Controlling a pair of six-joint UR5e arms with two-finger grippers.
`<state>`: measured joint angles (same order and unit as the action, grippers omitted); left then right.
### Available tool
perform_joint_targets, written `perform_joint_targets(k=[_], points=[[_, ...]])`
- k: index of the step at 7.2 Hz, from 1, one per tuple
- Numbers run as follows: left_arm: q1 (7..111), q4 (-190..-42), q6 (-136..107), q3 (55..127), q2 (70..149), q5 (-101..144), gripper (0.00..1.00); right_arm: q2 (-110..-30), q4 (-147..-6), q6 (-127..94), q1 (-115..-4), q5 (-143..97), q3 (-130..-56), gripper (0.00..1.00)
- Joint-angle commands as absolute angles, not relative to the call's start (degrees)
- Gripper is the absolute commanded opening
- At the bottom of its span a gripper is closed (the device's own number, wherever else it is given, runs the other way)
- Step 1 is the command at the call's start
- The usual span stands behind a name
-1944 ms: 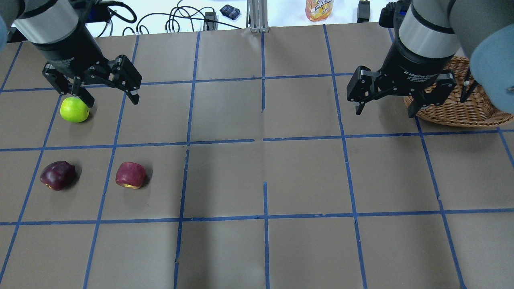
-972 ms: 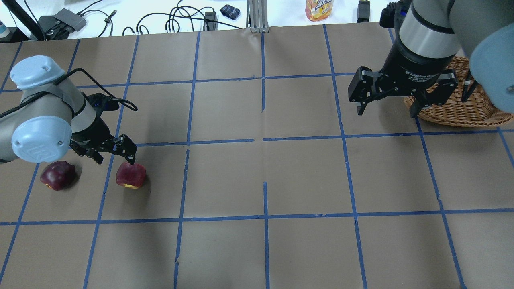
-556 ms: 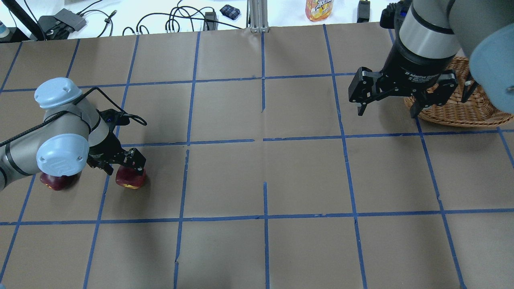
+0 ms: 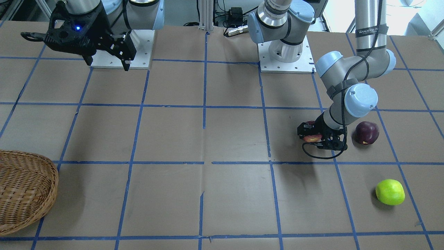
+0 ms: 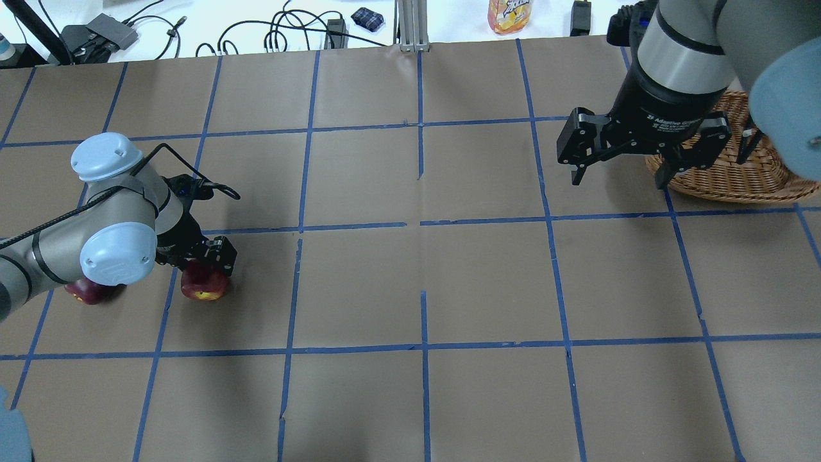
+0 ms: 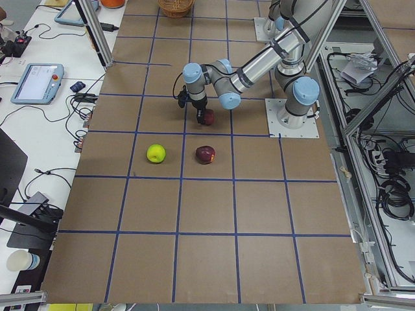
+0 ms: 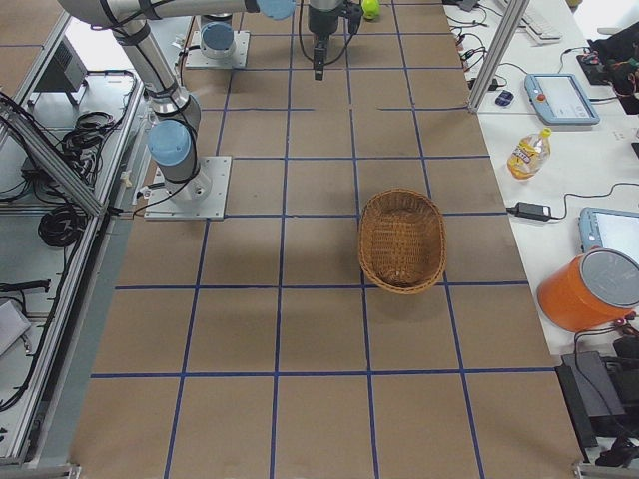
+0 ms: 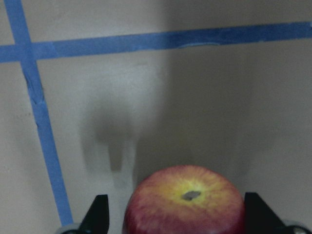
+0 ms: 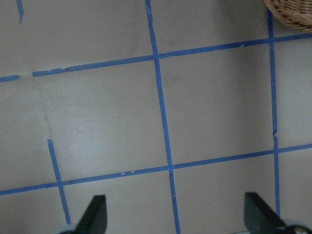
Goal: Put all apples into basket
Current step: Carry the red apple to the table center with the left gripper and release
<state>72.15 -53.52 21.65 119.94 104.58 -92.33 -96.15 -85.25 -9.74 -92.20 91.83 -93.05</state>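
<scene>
Left jaws standing spread, straddling red apple [image 8: 185,202] on worktop [image 5: 410,289], readying pinch; right jaws hanging spread, empty, beside basket [image 5: 737,173], likely for receiving hand-off since basket sitting well apart from red apple

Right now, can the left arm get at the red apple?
Probably yes: the left gripper is open, a finger on each side of the red apple, nothing between; the maroon apple lies apart.
</scene>
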Motion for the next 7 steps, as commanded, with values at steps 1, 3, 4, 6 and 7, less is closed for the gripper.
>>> perform_joint_targets(k=[1,3,4,6,7], points=[[73.30,-58.06,19.18,117.18,102.23,-92.11,0.59,-96.24,-85.43,-9.67,-92.20,91.93,-93.69,1.00],[80.45,-69.40,8.86,107.36,102.30,-83.45,0.59,-96.33,-85.52,-9.84,-92.20,91.93,-94.56,1.00],[87.73,-68.39,2.79,104.62,103.70,-79.32,0.60,-97.02,-85.52,-9.84,-92.20,91.93,-94.83,1.00],[97.69,-58.60,-10.22,101.61,108.78,-77.34,0.61,-97.03,-85.52,-9.58,-92.20,91.84,-94.83,1.00],[102.35,-53.58,-14.29,99.51,112.55,-77.34,0.65,-96.94,-85.52,-9.84,-92.20,91.58,-94.83,1.00]])
